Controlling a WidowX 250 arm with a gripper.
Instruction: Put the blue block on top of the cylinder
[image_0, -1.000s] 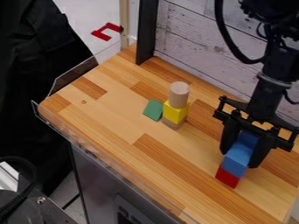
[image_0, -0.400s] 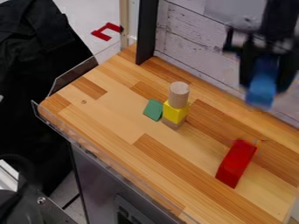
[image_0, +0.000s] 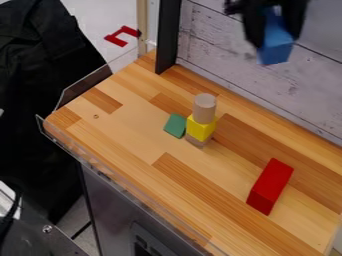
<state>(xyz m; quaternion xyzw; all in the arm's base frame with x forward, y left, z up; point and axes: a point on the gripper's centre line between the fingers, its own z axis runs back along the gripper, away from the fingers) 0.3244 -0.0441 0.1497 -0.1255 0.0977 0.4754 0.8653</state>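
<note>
My pincer (image_0: 275, 38) is clenched on the blue block (image_0: 275, 51), aloft at upper right, apart from the cylinder (image_0: 204, 107). Risk noted: the cylinder tops a yellow block (image_0: 201, 128) and a tan piece (image_0: 198, 141), a narrow stack; off-centre lowering by me could topple it. Green block (image_0: 176, 125) close beside, minor obstruction. Red block (image_0: 270, 186) on tabletop (image_0: 147, 145), well apart, no likely hindrance.
</note>
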